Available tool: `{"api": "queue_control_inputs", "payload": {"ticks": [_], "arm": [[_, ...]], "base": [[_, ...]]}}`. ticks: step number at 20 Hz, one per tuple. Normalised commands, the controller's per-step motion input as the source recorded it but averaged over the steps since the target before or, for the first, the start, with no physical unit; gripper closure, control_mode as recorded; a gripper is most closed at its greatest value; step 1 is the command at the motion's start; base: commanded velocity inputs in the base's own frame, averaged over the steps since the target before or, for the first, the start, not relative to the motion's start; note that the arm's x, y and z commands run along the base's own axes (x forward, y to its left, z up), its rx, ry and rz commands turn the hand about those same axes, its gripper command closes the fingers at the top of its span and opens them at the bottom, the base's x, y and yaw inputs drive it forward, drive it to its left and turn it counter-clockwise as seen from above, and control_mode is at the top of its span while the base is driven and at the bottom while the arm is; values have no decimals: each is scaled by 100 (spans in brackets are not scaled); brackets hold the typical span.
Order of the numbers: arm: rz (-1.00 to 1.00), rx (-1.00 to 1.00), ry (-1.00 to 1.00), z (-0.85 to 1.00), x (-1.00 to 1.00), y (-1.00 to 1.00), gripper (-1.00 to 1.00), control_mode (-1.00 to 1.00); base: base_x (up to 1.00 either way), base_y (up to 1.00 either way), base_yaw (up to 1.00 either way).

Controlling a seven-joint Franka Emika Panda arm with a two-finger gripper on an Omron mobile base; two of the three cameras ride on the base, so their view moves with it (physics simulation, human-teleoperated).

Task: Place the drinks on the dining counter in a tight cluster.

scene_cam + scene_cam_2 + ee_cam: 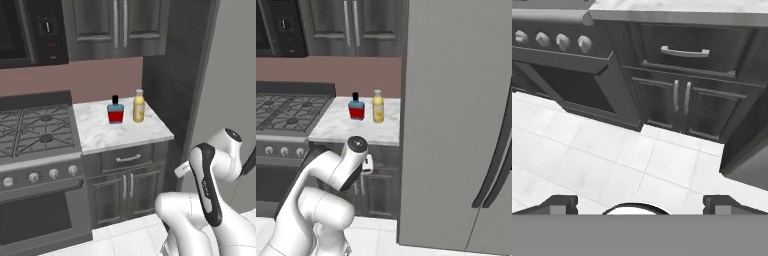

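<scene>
Yellow bottle [138, 106] stands on worktop [107, 135], far above open hand [640, 205].

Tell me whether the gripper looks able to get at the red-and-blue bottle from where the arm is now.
Probably not yet. The open gripper hangs low, facing the floor tiles and cabinet doors, below the marble worktop. The red-and-blue bottle stands up there beside the yellow bottle, nothing blocking it; the arm must rise first.

Before me a white grey-veined marble worktop [120, 132], smooth and polished, squat red-and-blue bottle [115, 111] with matt black cap, yellow bottle [138, 106] looking plastic, dark matt cabinet fronts [682, 102] with brushed silver metal handles [685, 51], glossy pale floor tiles [612, 160], my pincer [639, 205] tips matt dark.
</scene>
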Motion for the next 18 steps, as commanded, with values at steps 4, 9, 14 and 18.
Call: {"api": "queue_control_inputs", "payload": {"ticks": [4, 9, 14, 18], "arm": [[0, 0, 0, 0, 0, 0, -100, 100], [0, 0, 0, 0, 0, 0, -100, 100], [0, 0, 0, 0, 0, 0, -100, 100], [0, 0, 0, 0, 0, 0, -100, 100]], "base": [[44, 11, 2], [48, 15, 0], [43, 29, -3], [40, 32, -6]]}}
